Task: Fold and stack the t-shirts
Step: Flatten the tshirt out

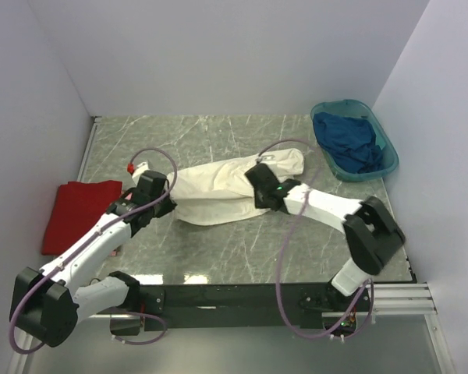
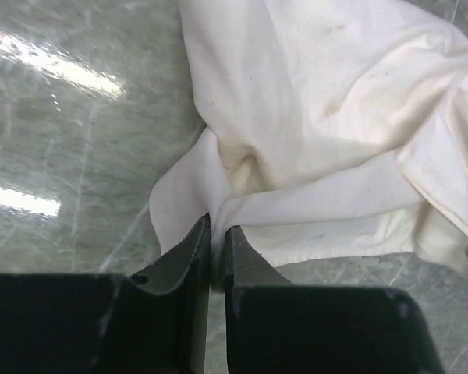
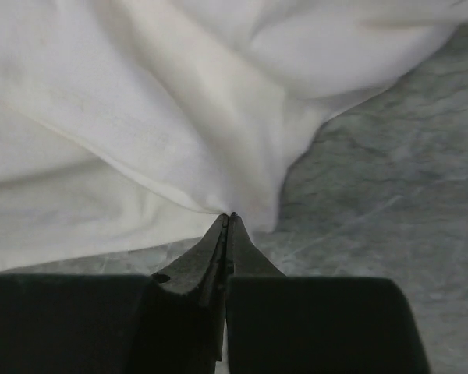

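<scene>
The cream-white t-shirt (image 1: pixel 218 191) lies bunched across the middle of the table. My left gripper (image 1: pixel 162 193) is at its left end, shut on a fold of the cream cloth (image 2: pixel 296 140), jaws pinching fabric (image 2: pixel 217 230). My right gripper (image 1: pixel 259 181) is at its right part, shut empty by an edge of the same shirt (image 3: pixel 140 117), jaws closed tight (image 3: pixel 229 218). The red t-shirt (image 1: pixel 78 212) lies folded at the left. The dark blue t-shirt (image 1: pixel 349 142) sits crumpled in the teal basin (image 1: pixel 384 160).
The teal oval basin stands at the back right corner. White walls close in the table on three sides. The marbled green tabletop (image 1: pixel 218 257) shows between shirt and the black front rail (image 1: pixel 242 296). Purple cables loop over both arms.
</scene>
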Tool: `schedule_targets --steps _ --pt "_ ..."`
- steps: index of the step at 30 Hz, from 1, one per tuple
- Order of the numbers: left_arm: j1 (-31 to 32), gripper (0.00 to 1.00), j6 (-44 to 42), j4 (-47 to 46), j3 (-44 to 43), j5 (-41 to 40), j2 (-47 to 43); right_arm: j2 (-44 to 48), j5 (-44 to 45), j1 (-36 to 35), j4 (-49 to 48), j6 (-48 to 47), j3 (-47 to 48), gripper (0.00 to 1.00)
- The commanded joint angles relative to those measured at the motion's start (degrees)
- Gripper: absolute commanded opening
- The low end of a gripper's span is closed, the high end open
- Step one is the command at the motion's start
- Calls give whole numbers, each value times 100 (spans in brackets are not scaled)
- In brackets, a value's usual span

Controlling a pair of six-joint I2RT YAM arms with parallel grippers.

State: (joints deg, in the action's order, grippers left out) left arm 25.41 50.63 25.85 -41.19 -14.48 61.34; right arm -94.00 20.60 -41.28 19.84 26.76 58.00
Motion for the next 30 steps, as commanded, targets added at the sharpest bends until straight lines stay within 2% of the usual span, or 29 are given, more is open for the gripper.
schedule_targets --steps 1,10,13,17,20,23,27,30 --pt "-264 10 -431 271 -415 -38 -157 1022 146 356 283 136 -104 0" --pt "-809 20 -598 334 -995 674 237 2859 -134 1534 627 163 -666 0" --pt "-1116 22 -590 272 -1163 1350 702 3343 -223 1965 723 180 -746 0" --pt "-1319 33 -511 26 -1286 1702 1378 3896 -284 2290 811 180 -799 0" --pt "-1398 50 -414 -132 -1418 1913 1792 4116 -337 2449 873 162 -807 0" --pt "-1407 60 -317 -308 -1445 2001 1908 4222 -364 2545 934 119 -808 0" --pt "-1398 66 -299 -353 -1252 1915 1767 4319 -399 2598 935 127 -851 0" --pt "-1398 69 -343 -124 -1041 1476 1478 4293 -442 2625 952 119 -816 0"
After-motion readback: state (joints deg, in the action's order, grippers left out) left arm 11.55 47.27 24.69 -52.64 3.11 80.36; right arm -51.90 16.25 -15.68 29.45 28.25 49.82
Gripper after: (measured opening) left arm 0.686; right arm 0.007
